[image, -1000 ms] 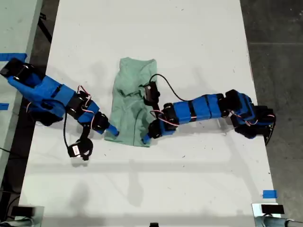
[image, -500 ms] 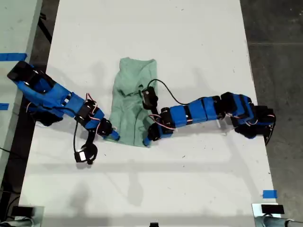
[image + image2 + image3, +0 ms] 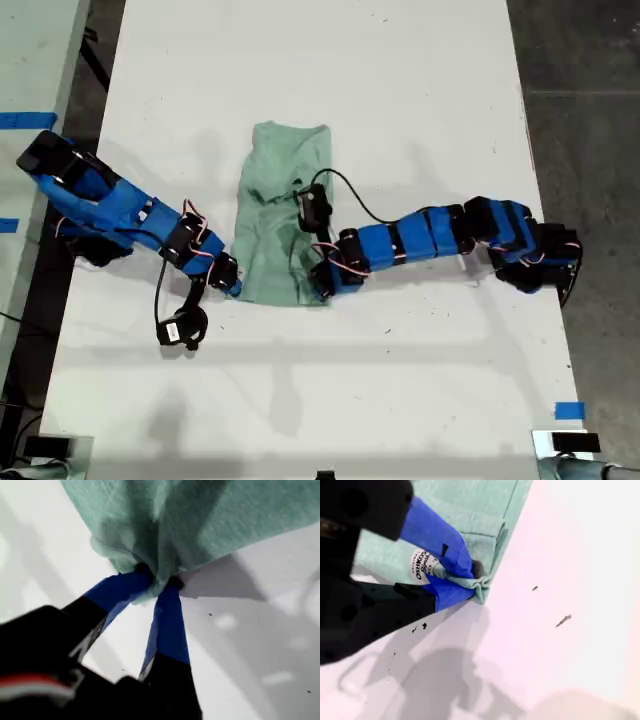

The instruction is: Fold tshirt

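The jaws of my first gripper [image 3: 157,582] are closed on a bunched fold of the tshirt [image 3: 200,515]. The cloth gathers into a tight pleat between the two blue jaws and spreads wide beyond them. In the exterior view, my first gripper [image 3: 233,288] is at the tshirt's near corner on the exterior view's left.

The jaws of my second gripper [image 3: 477,580] are clamped on a corner of the tshirt [image 3: 475,505], with a small crumpled tuft of cloth pinched at the tips. A white printed label [image 3: 422,566] lies against the blue jaw. In the exterior view, my second gripper [image 3: 322,288] is at the tshirt's near corner on the exterior view's right.

The tshirt [image 3: 280,200] lies on the white tabletop [image 3: 400,80] as a narrow, wrinkled strip between the two arms. Its far end is flat and free. A piece of blue tape [image 3: 568,410] is stuck near the tabletop's edge at the exterior view's lower right.
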Action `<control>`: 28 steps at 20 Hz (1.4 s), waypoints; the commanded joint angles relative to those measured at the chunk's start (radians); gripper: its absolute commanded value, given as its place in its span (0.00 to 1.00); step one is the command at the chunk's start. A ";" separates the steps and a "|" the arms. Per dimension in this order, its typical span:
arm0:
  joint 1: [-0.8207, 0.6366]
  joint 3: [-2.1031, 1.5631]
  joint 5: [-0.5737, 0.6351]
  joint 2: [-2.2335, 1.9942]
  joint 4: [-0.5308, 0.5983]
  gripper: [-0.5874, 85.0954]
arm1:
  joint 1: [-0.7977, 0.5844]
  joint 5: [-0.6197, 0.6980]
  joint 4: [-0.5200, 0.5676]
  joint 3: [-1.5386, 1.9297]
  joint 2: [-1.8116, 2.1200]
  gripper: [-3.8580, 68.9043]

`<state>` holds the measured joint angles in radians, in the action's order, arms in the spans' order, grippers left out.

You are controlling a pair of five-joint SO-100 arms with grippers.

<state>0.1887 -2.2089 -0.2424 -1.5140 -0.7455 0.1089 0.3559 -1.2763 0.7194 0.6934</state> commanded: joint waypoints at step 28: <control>-0.252 0.606 0.236 -0.212 -0.577 0.01 | -0.181 0.255 -0.187 -0.040 0.368 0.05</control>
<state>0.0491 -1.5417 -0.0721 -1.5892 -1.3376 -0.0046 0.5660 -1.4895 0.7210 0.9480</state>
